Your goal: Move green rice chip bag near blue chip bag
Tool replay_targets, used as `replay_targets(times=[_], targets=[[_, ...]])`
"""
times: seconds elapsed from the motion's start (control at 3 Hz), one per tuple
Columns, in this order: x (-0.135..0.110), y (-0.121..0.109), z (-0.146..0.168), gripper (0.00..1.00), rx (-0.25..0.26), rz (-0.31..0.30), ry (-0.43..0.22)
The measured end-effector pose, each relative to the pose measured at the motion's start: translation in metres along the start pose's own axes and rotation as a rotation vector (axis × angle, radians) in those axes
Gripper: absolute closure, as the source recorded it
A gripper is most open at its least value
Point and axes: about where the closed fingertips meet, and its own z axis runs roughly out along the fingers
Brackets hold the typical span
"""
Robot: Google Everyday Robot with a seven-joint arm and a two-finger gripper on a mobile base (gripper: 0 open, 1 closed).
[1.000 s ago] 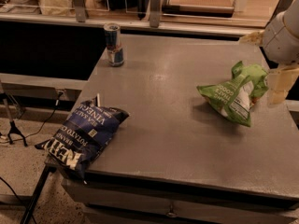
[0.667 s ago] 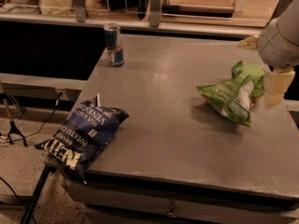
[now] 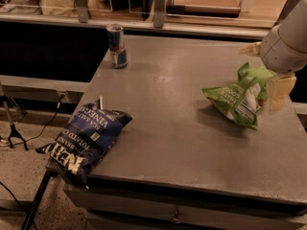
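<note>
The green rice chip bag [image 3: 235,99] lies on the right side of the grey table [image 3: 168,123], its white label panel facing the front right. My gripper [image 3: 265,75] is at the bag's far right end, right against its crumpled top, with the arm's pale body above it. The blue chip bag [image 3: 86,138] lies at the table's front left corner and hangs partly over the edge. The two bags are far apart.
A blue-and-silver drink can [image 3: 116,45] stands at the table's back left. A counter with posts and containers [image 3: 158,4] runs behind the table. Cables and a stand's feet [image 3: 14,133] lie on the floor at the left.
The arm has shifted slightly over the green bag's right end. The green bag, the blue bag and the can stay where they were.
</note>
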Motion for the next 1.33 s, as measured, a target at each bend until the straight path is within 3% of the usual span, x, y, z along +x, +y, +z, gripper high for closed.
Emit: replay_targets(times=[0.33, 1.0, 1.33], targets=[[-0.001, 0.002, 0.009, 0.17, -0.022, 0.007, -0.016], [-0.011, 0.009, 0.024, 0.64, -0.042, 0.027, -0.072], [-0.018, 0.01, 0.017, 0.87, -0.032, 0.061, -0.115]])
